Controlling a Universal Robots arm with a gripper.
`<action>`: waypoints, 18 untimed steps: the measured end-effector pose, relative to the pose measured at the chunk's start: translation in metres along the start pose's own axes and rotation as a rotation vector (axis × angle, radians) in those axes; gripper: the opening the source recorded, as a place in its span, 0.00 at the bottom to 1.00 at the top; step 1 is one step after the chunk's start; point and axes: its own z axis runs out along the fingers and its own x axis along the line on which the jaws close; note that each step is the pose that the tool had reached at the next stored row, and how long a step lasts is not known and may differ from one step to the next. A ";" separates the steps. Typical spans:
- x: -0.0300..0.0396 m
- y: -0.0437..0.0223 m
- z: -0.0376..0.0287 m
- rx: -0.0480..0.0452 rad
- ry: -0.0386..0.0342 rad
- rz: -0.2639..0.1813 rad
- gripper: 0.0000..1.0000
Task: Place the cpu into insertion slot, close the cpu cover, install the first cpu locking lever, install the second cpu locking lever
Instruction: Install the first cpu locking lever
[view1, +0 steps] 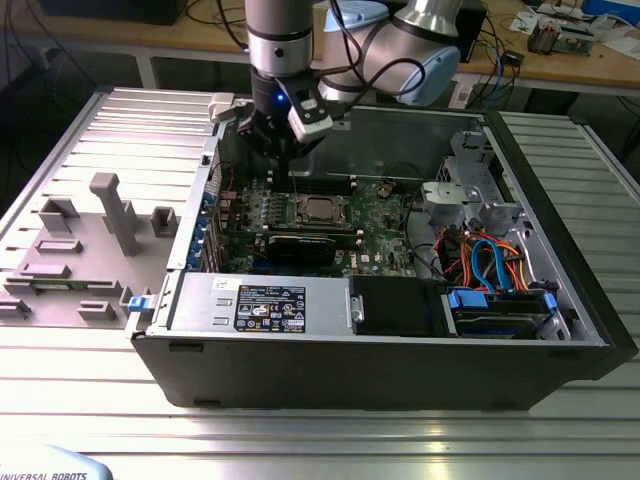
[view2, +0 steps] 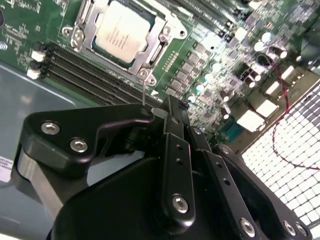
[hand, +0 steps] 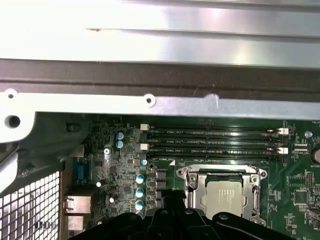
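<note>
Hovering above the motherboard, my gripper (view2: 172, 107) has its fingers pressed together, holding nothing. Just beyond its tips the cpu (view2: 122, 31) lies seated in the insertion slot (view2: 150, 56), cpu cover (hand: 190, 181) down around it, memory slots (hand: 210, 142) alongside.

You are looking at a robotics lab or electronics workshop. An opened computer case (view1: 380, 300) lies on a ribbed aluminium table (view1: 300, 430), with grey fixture blocks (view1: 115, 210) at nine o'clock of it. At twelve o'clock stands a wooden workbench (view1: 560, 65) strewn with cables (view1: 500, 50) and small parts.
</note>
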 end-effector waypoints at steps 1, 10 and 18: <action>0.0000 0.0015 0.0000 0.0000 0.0000 0.000 0.11; -0.0060 0.0090 0.0003 0.0001 0.0002 -0.004 0.11; -0.0072 0.0090 0.0003 0.0001 0.0001 -0.004 0.11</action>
